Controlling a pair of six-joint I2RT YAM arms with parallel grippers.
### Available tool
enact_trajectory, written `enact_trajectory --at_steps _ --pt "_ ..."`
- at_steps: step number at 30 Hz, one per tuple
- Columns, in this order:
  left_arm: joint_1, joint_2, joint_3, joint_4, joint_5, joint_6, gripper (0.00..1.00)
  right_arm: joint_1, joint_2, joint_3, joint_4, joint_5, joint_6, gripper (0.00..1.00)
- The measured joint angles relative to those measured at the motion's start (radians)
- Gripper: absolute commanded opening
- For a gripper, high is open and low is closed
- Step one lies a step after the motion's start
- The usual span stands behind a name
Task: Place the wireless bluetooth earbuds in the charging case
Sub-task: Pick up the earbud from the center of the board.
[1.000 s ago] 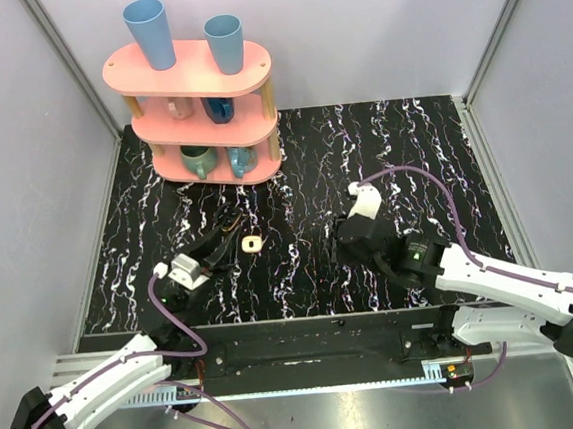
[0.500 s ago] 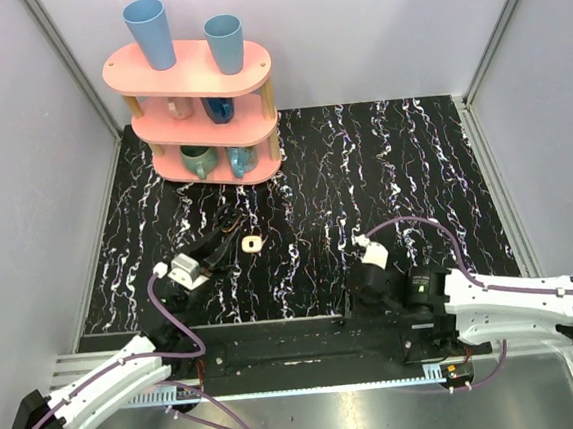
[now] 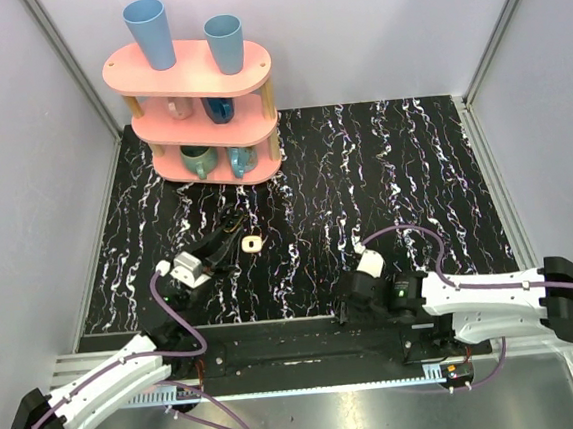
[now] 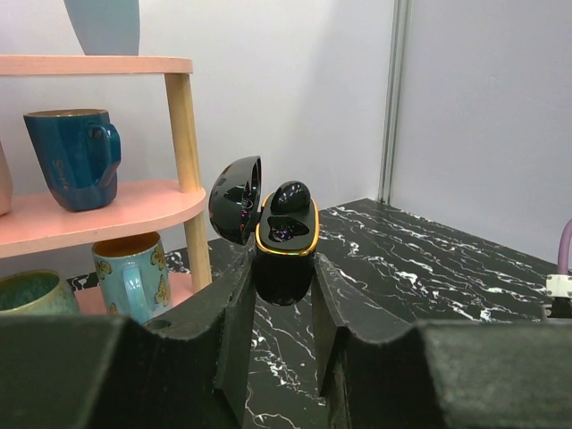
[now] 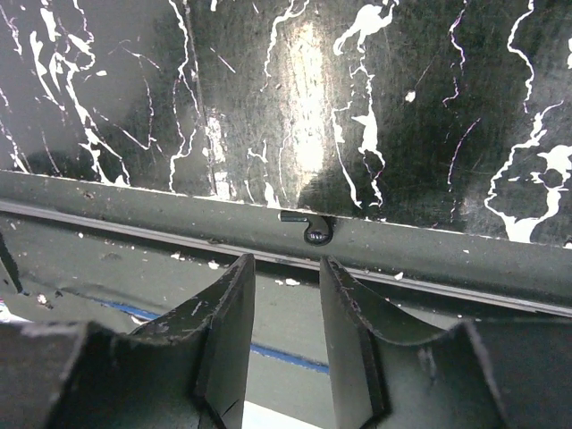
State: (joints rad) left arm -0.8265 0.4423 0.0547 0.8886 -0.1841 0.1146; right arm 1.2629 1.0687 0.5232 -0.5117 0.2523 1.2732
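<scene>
My left gripper (image 4: 284,273) is shut on the charging case (image 4: 286,259), a black clamshell with a gold rim, and holds it upright with the lid open to the left. A dark rounded bud (image 4: 290,195) sits in the case's top. No cream-white earbuds show. From above, the left gripper (image 3: 235,241) is left of centre and the case shows as a small dark shape (image 3: 252,243). My right gripper (image 5: 286,268) is open and empty over the table's front edge; it also shows in the top view (image 3: 345,312). A small dark rounded piece with a stem (image 5: 313,231) lies in the edge groove.
A pink three-tier shelf (image 3: 194,72) with blue cups and mugs stands at the back left; its post (image 4: 189,170) and mugs (image 4: 76,156) are just behind the case. The metal rail (image 5: 447,255) runs along the table's front edge.
My right arm has pulled back from the middle of the table to the front edge and now points down at the rail. The left arm and the case have not moved.
</scene>
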Motion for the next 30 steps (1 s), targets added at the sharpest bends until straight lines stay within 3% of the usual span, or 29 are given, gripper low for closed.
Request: enact_trajectory --at_steps 7,30 --pt "0.000 0.018 0.000 0.002 0.001 -0.008 0.00 0.000 0.050 0.000 0.021 -0.003 0.000 0.38" --pt "0.000 0.046 0.000 0.026 0.001 -0.019 0.00 0.000 0.152 -0.048 0.101 -0.011 -0.046 0.38"
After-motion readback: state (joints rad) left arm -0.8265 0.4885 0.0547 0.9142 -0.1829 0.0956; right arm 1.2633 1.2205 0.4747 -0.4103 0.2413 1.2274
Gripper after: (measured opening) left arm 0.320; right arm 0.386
